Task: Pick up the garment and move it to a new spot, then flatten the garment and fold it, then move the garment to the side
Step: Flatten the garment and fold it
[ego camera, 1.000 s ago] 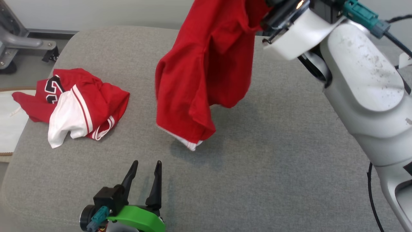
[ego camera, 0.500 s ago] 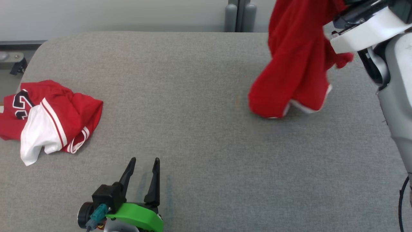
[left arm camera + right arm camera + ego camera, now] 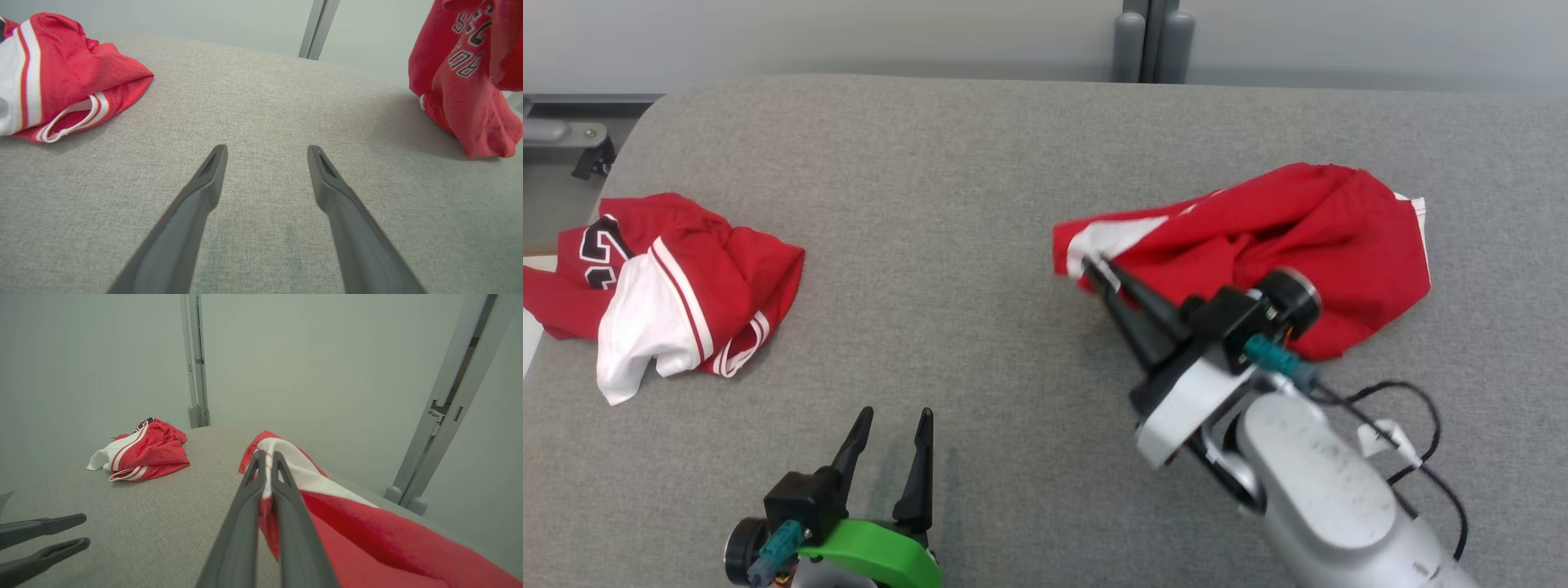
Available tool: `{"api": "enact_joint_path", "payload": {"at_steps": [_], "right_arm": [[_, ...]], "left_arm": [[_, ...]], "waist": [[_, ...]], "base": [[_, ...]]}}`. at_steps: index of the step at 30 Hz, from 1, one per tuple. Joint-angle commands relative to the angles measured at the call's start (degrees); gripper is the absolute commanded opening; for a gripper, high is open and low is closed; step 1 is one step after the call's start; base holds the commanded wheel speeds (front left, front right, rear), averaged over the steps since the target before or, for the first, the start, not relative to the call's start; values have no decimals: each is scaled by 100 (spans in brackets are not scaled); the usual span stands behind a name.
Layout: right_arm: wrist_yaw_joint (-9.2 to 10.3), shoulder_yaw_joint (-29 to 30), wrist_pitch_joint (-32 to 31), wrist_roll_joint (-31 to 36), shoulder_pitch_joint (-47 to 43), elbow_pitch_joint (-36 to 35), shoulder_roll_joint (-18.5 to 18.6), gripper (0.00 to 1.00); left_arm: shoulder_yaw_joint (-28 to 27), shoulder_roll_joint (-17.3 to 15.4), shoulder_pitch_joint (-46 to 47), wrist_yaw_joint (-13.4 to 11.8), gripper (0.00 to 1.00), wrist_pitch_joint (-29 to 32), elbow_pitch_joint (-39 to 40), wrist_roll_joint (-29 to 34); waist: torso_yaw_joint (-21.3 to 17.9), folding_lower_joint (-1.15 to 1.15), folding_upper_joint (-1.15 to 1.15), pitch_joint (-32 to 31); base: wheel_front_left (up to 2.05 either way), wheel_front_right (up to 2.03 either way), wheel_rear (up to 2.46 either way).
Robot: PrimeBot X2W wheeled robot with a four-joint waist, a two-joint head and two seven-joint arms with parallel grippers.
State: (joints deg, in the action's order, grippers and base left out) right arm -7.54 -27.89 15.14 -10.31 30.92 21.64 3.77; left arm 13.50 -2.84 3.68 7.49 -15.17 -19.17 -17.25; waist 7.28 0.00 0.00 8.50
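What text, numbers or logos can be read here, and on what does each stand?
"2": black white-edged figure, partly hidden in folds, on the crumpled jersey, head view left.
Dark outlined lettering on the red garment, left wrist view: creased, unreadable.
Nothing else legible.

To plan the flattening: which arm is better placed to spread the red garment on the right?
Probably right: the right end effector is shut on the white-trimmed edge of the crumpled red fabric garment; the open left end effector hangs apart from it.
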Motion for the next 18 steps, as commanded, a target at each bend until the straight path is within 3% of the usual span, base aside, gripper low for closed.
{"api": "enact_joint_path", "payload": {"at_steps": [1,6,13,18], "right_arm": [[10,-296,1,-190,-187,7,-12,100],[10,-511,1,-472,-464,-240,-36,100],[10,292,1,-143,-672,-382,76,100],[10,815,1,119,-396,35,393,100]], "left_arm": [[-10,-15,-12,-3,100,3,-25,30],[-79,-13,-67,-3,100,3,-48,19],[-80,-13,-20,-3,100,3,-14,-7],[-22,-13,113,-3,100,3,25,-31]], "waist": [[18,0,0,-23],[-55,0,0,-87],[-265,0,0,-101],[-310,0,0,15]], "base": [[0,0,0],[0,0,0],[0,0,0],[0,0,0]]}}
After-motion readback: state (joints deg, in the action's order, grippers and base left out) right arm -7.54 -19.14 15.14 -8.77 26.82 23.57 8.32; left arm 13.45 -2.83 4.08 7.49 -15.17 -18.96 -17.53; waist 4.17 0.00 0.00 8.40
